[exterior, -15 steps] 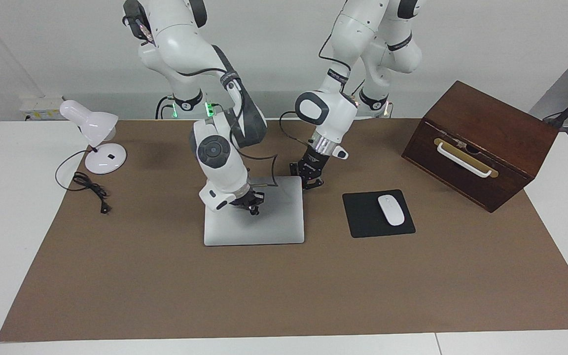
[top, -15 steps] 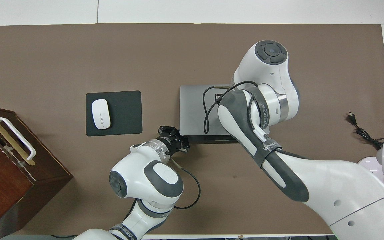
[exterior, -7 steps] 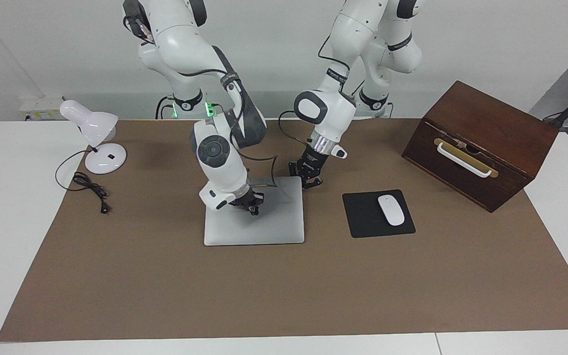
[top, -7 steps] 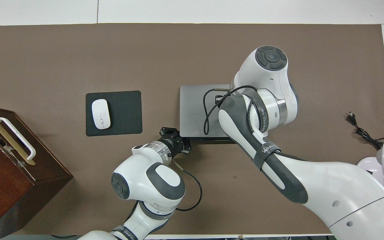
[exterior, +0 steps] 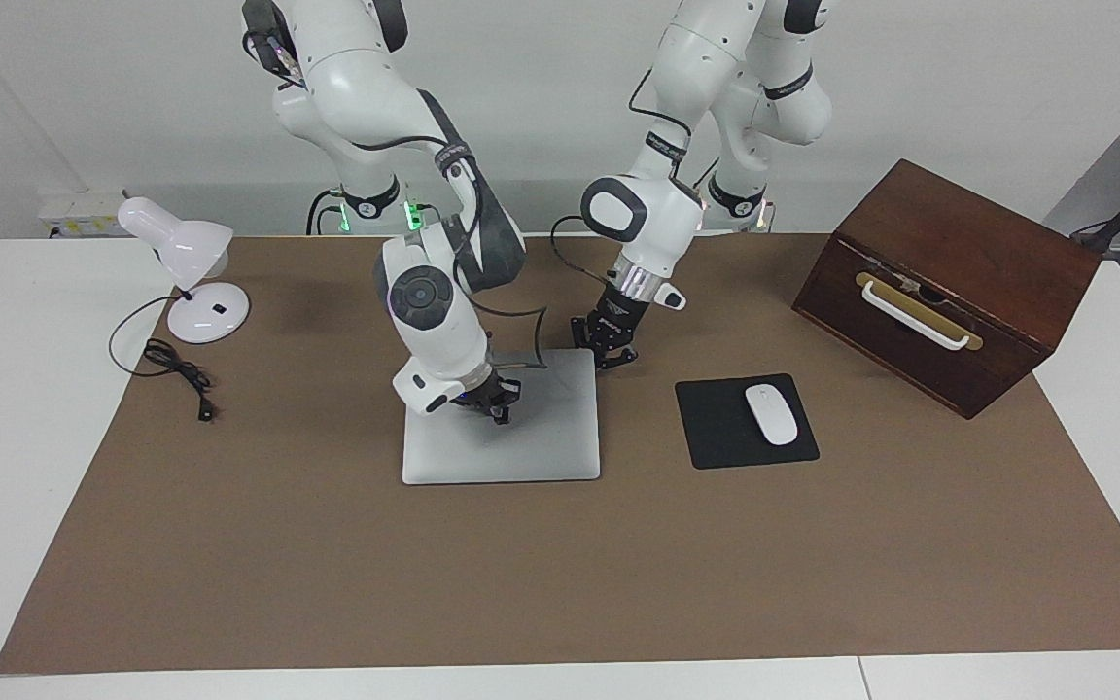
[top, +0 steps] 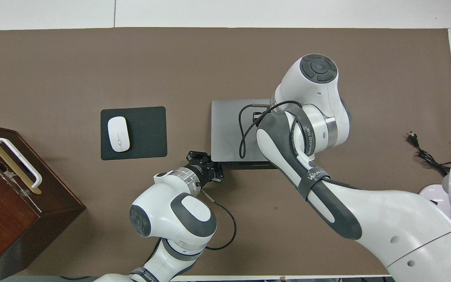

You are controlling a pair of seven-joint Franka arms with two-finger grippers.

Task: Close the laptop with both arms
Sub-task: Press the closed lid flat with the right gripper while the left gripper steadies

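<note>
The silver-grey laptop [exterior: 541, 442] lies on the brown mat with its lid flat down; it also shows in the overhead view [top: 227, 129]. My right gripper [exterior: 494, 401] is low over the middle of the lid, on it or just above it. In the overhead view my right arm hides this gripper. My left gripper [exterior: 607, 352] hangs just off the laptop's corner that is nearest the robots at the left arm's end. It shows beside that corner in the overhead view [top: 205, 165]. It holds nothing.
A black mouse pad [exterior: 716, 428] with a white mouse [exterior: 772, 414] lies beside the laptop toward the left arm's end. A brown wooden box [exterior: 949, 282] with a white handle stands past it. A white desk lamp [exterior: 186, 262] and its cord [exterior: 176, 369] are at the right arm's end.
My left gripper has barely moved from its place by the laptop's corner. My right arm has barely shifted. The laptop has not moved.
</note>
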